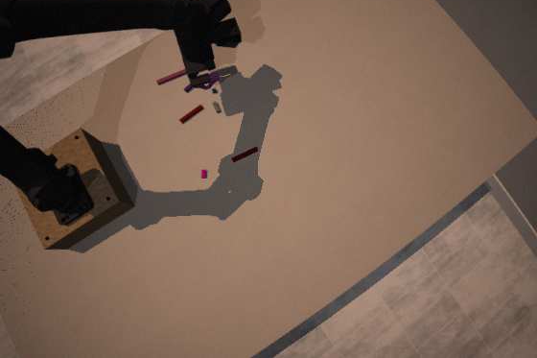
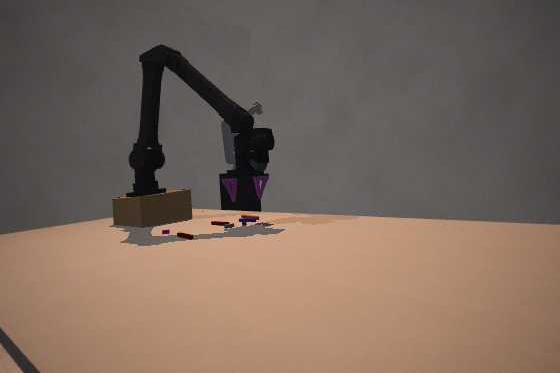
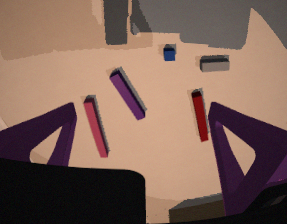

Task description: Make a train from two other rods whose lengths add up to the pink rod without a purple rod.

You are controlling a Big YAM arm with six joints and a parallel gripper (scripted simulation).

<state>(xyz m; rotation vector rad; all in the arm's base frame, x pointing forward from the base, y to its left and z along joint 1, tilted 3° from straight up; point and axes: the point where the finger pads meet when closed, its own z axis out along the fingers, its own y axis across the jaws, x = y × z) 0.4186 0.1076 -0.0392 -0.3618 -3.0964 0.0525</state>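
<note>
My gripper (image 3: 142, 109) is open and empty, hovering a little above a cluster of rods; it also shows in the overhead view (image 1: 203, 79) and the side view (image 2: 244, 188). In the wrist view the pink rod (image 3: 95, 125) lies by the left finger. The purple rod (image 3: 127, 94) lies between the fingers, left of middle. A red rod (image 3: 200, 115) lies just inside the right finger. A blue rod (image 3: 168, 52) and a grey rod (image 3: 214, 63) lie beyond. Overhead, I see the pink rod (image 1: 171, 77), this red rod (image 1: 192, 113), a second red rod (image 1: 245, 154) and a magenta rod (image 1: 204, 174).
The arm's wooden base block (image 1: 77, 190) stands at the left edge of the table. The arm's dark shadow covers the second red rod. The rods lie apart from one another.
</note>
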